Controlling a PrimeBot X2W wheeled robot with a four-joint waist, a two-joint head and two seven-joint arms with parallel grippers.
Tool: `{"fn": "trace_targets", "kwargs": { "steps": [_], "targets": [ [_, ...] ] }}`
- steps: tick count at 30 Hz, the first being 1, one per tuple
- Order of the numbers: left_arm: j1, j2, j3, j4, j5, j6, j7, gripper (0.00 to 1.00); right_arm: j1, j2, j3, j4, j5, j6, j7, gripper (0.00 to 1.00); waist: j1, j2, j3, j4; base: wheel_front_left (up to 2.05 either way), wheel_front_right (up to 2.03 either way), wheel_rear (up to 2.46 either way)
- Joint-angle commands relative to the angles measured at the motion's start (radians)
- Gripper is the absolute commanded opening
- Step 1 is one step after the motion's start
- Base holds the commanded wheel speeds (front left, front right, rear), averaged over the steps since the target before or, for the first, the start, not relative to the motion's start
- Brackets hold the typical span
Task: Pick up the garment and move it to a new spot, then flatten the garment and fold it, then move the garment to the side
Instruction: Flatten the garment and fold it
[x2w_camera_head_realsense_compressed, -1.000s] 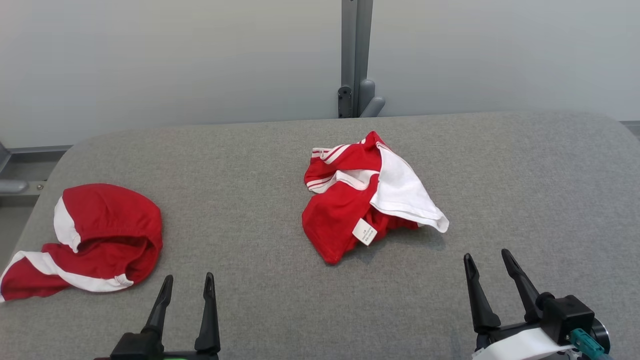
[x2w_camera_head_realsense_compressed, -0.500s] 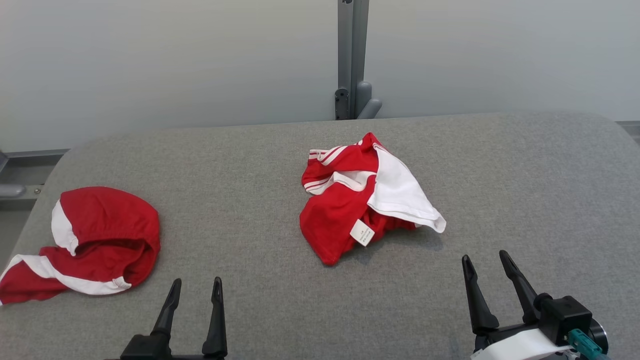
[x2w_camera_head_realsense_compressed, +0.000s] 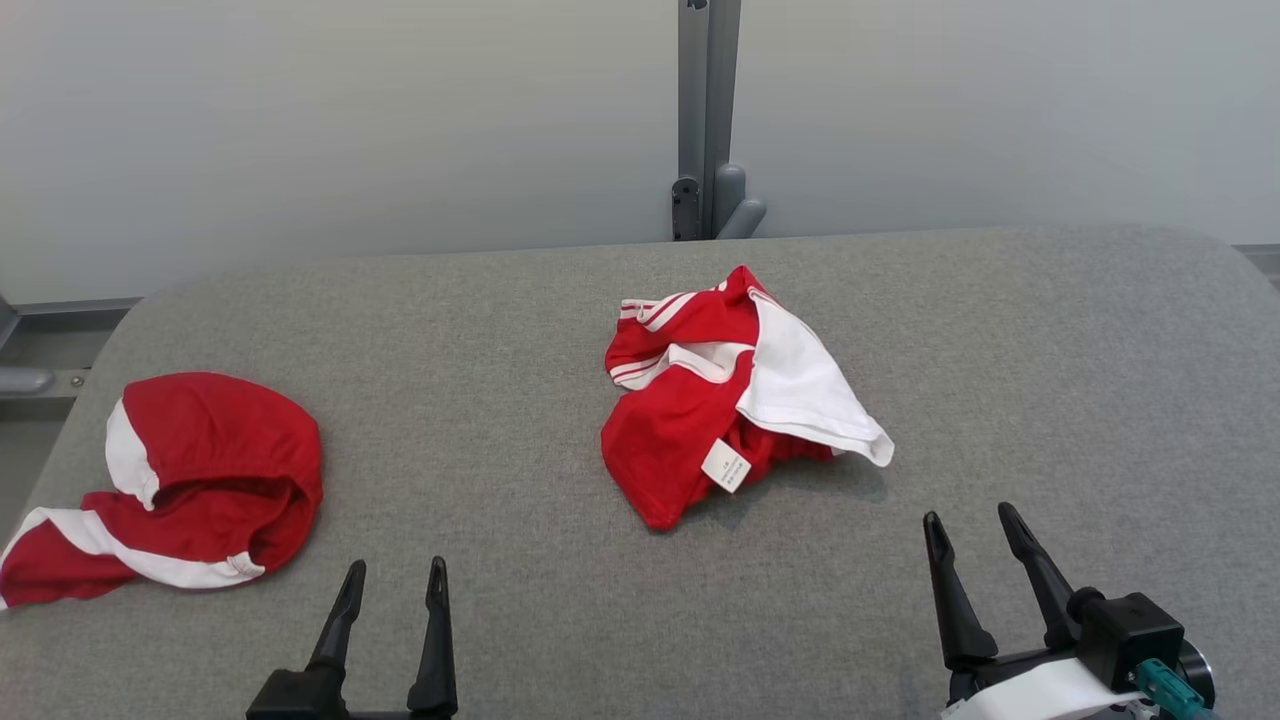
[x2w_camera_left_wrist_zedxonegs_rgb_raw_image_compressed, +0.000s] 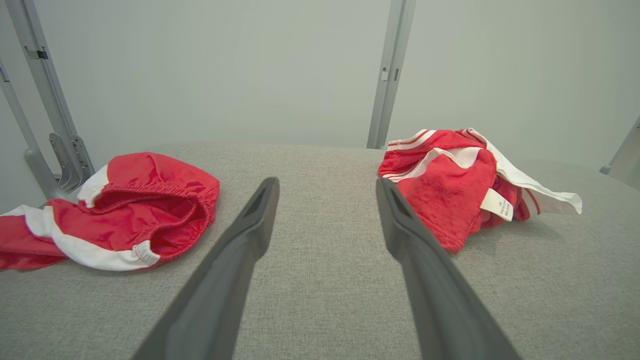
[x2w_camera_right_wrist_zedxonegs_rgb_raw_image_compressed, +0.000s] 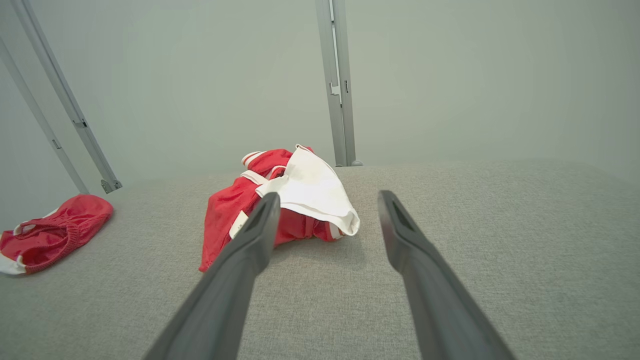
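A crumpled red-and-white garment (x2w_camera_head_realsense_compressed: 725, 395) with striped trim and a small white label lies in the middle of the grey table (x2w_camera_head_realsense_compressed: 500, 330); it also appears in the left wrist view (x2w_camera_left_wrist_zedxonegs_rgb_raw_image_compressed: 460, 180) and the right wrist view (x2w_camera_right_wrist_zedxonegs_rgb_raw_image_compressed: 280, 205). My left gripper (x2w_camera_head_realsense_compressed: 396, 575) hovers open near the front edge, left of the garment, with nothing between its fingers. Near the front right, my right gripper (x2w_camera_head_realsense_compressed: 970, 520) is open and empty, just short of the garment's white flap.
A second red-and-white garment (x2w_camera_head_realsense_compressed: 190, 480) lies bunched at the table's left edge, also seen in the left wrist view (x2w_camera_left_wrist_zedxonegs_rgb_raw_image_compressed: 125, 210). A grey post (x2w_camera_head_realsense_compressed: 708, 120) rises behind the table's far edge, in front of a plain wall.
My left gripper has shifted slightly to the right along the front edge. The right gripper and both garments have stayed put; the head view shifted a little.
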Motion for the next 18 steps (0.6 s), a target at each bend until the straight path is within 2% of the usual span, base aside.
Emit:
{"fn": "trace_targets", "kwargs": {
  "steps": [1, 10, 18],
  "targets": [
    [-0.01, 0.0, 0.002, 0.001, 0.003, 0.004, -0.002, 1.0, 0.005, -0.002, 0.001, 0.0, 0.005, 0.0, -0.004, 1.0, 0.0, 0.0, 0.001, 0.0, 0.0, 0.0, 0.0],
    [-0.015, 0.0, 0.0, 0.009, -0.019, 0.01, -0.002, 1.0, 0.007, -0.002, 0.002, 0.003, 0.007, 0.0, -0.004, 1.0, 0.0, 0.0, 0.007, -0.002, 0.0, 0.0, 0.0],
    [-0.171, 0.0, -0.038, 0.103, -0.055, -0.031, -0.002, 1.0, -0.026, -0.002, 0.017, -0.001, -0.005, 0.0, -0.004, 1.0, 0.0, 0.0, 0.061, -0.033, 0.0, 0.0, 0.0]
  ]
}}
